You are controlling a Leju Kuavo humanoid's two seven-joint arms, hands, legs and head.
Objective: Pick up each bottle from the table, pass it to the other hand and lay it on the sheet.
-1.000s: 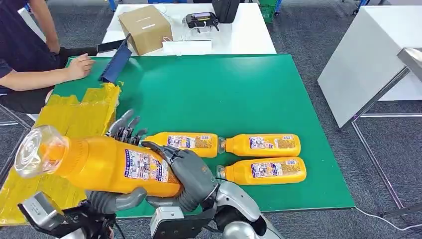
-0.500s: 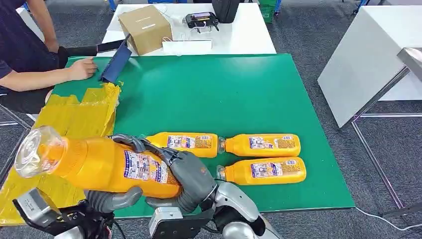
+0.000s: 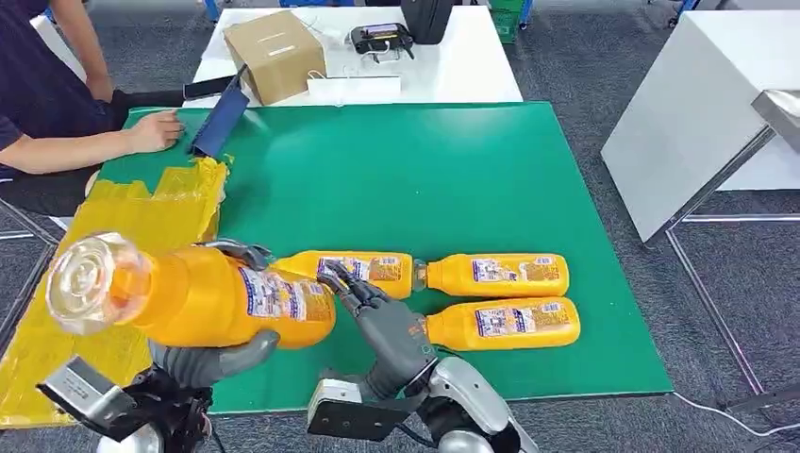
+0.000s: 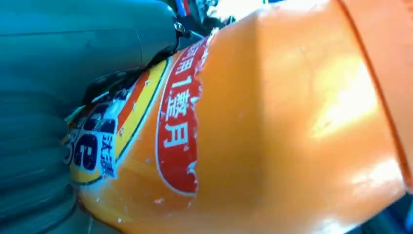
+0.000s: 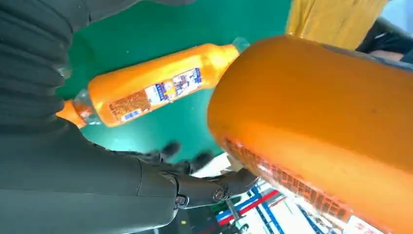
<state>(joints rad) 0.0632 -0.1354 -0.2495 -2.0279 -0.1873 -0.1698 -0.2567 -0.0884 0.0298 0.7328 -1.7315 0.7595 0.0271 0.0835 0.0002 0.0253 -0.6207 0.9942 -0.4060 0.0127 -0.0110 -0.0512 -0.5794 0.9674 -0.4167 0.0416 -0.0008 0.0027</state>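
I see the left robot hand (image 3: 203,363) wrapped around the held bottle (image 3: 189,295) from beneath, its thick grey thumb curled under the body and darker fingers hooked over the far side. The right robot hand (image 3: 377,316) sits just beside the bottle's base with its fingers spread and empty, apart from the plastic as far as I can tell. The held bottle is smooth, glossy orange plastic with a printed label and a clear ribbed cap; its long axis runs roughly sideways, cap towards my left and tilted up at the camera, over the near left edge of the green tabletop (image 3: 425,179). Three more bottles (image 3: 495,275) lie flat on the tabletop, long axes sideways. The crinkled yellow sheet (image 3: 141,222) lies on the left. A person's hand (image 3: 151,130) rests at the far left corner.
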